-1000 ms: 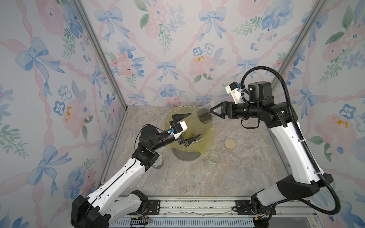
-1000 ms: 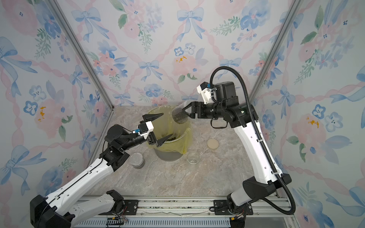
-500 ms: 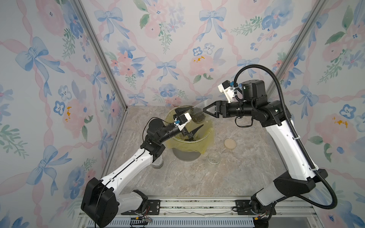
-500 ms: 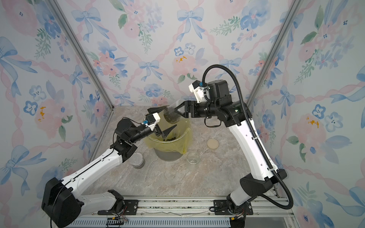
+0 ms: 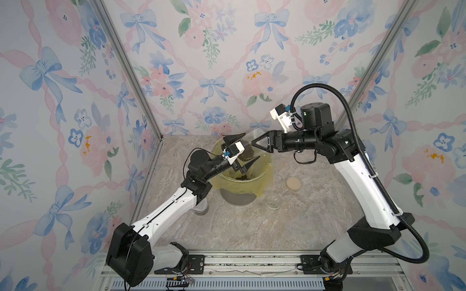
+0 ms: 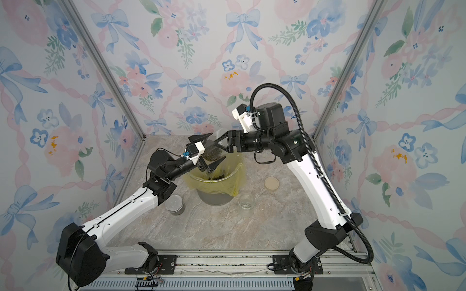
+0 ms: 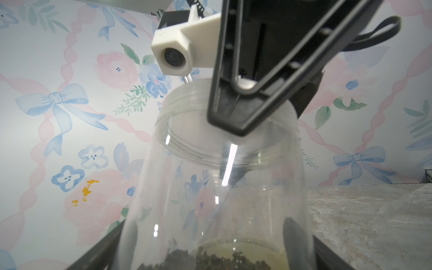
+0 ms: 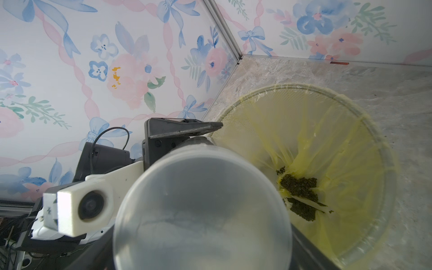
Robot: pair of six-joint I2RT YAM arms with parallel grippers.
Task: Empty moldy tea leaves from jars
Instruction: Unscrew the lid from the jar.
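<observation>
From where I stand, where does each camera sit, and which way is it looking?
Top views: high above the front, both looking down on the marbled table, round yellow-lined bin, open left hand and right hand.
Left wrist: on the left arm, looking up the clear cylindrical jar at the right hand gripping it.
Right wrist: on the right arm, looking past the jar into the bin; the left hand shows.
Shared: every view shows the jar.

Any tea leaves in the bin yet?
Yes, a dark clump of tea leaves lies at the bottom of the yellow-lined bin.
</observation>
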